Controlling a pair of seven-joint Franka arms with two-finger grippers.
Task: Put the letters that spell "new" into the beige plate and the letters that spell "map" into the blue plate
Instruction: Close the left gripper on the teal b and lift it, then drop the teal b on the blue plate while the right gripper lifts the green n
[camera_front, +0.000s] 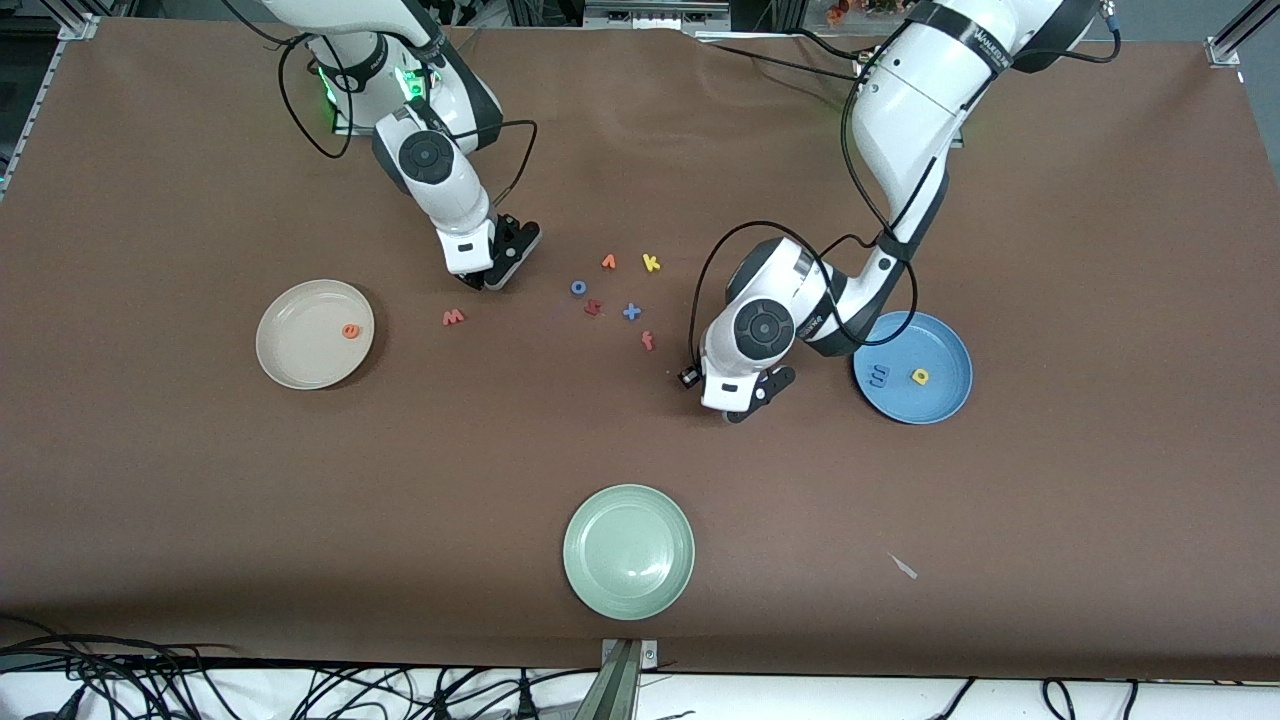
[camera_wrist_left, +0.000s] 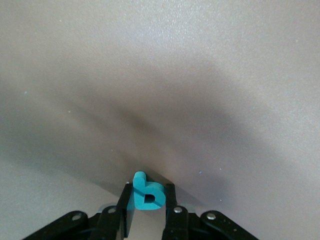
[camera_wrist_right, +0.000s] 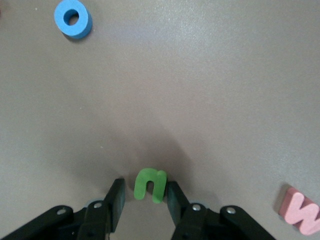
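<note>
The teal a (camera_wrist_left: 148, 193) is pinched between the fingers of my left gripper (camera_wrist_left: 148, 189), which is shut on it, low over bare table between the loose letters and the blue plate (camera_front: 945, 350). That plate holds the blue m (camera_front: 879, 376) and the yellow p (camera_front: 919, 376). My right gripper (camera_wrist_right: 145, 186) is open and straddles the green n (camera_wrist_right: 149, 184). One finger touches the n and a gap shows at the other. The pink w (camera_wrist_right: 302, 210) lies on the table beside it, toward the beige plate (camera_front: 300, 360), which holds the orange e (camera_front: 351, 330).
Between the arms lie a blue o (camera_front: 578, 287), an orange v (camera_front: 608, 262), a yellow y (camera_front: 651, 263), a red letter (camera_front: 593, 307), a blue x (camera_front: 631, 312) and a red f (camera_front: 648, 341). A pale green plate (camera_front: 628, 590) sits near the front edge.
</note>
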